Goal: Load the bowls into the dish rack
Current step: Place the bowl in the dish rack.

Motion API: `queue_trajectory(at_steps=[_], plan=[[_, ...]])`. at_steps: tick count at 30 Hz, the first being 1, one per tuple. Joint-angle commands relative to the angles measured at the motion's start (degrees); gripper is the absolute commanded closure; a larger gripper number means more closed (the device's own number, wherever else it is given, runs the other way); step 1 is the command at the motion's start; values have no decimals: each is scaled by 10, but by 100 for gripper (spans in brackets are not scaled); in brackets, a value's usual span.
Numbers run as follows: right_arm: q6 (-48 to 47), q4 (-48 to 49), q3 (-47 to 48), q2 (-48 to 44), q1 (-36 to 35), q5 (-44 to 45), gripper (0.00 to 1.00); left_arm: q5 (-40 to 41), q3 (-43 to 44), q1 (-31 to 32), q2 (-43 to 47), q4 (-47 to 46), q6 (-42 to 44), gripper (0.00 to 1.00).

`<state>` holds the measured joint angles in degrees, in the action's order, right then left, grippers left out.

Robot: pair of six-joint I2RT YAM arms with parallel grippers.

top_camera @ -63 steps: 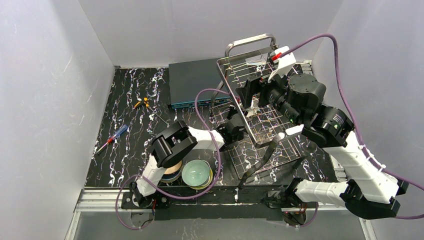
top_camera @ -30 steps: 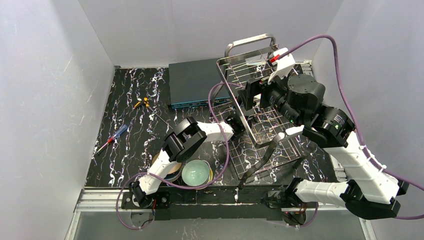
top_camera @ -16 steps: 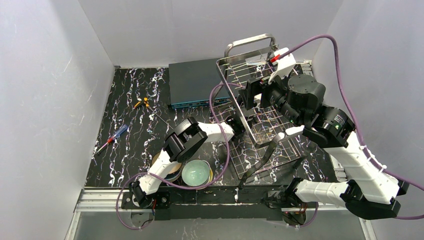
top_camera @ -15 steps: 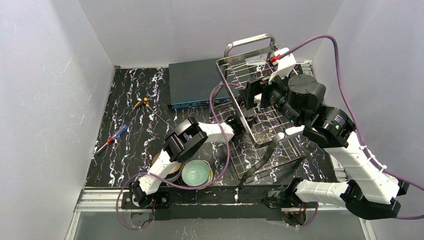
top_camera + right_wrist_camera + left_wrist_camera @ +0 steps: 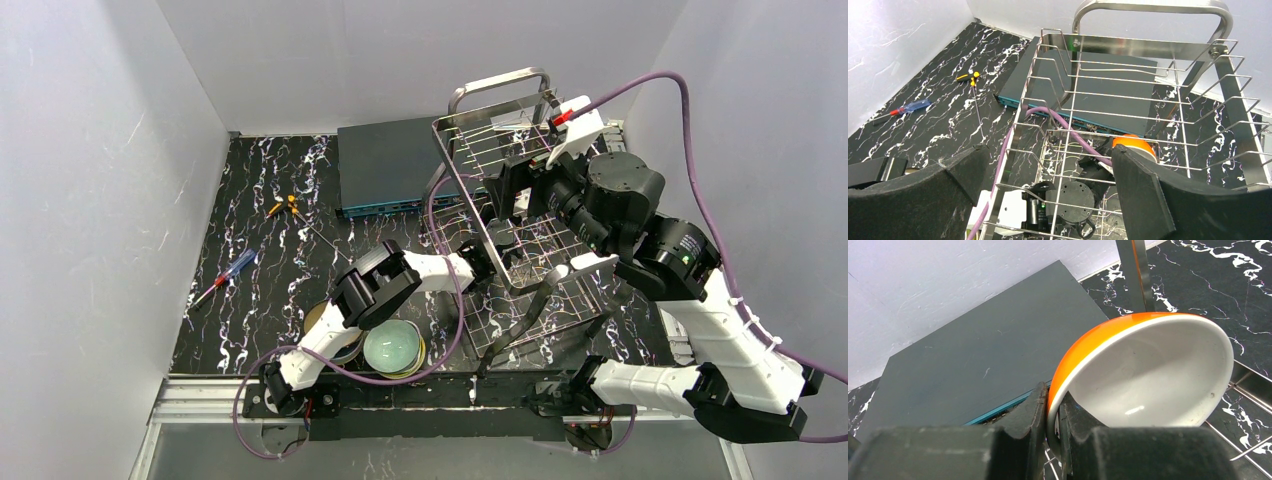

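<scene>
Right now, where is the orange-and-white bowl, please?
Left wrist view: the orange-and-white bowl is pinched by its rim in the left gripper, at the left side of the dish rack, near the teal box.

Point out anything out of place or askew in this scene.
A red-and-blue screwdriver and a yellow-handled tool lie loose on the left of the table, stray among dishes. The dish rack sits turned at an angle to the table's edges. Nothing looks spilled or broken.

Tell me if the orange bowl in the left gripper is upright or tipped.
Tipped: the left gripper pinches the rim of the orange bowl, its white inside turned sideways.
</scene>
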<state>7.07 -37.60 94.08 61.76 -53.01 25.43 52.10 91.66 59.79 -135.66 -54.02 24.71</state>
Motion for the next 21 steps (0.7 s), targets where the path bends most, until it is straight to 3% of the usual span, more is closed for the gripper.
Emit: queue_trajectory(at_steps=[1, 8, 21], plan=[[-5, 8, 13, -10, -2, 7, 1, 26, 8, -3, -3, -1, 26, 100], [-2, 8, 12, -13, -2, 6, 1, 28, 57, -7, -4, -26, 83, 100], [0, 5, 11, -13, -2, 7, 1, -2, 70, -23, -13, -29, 131, 100]])
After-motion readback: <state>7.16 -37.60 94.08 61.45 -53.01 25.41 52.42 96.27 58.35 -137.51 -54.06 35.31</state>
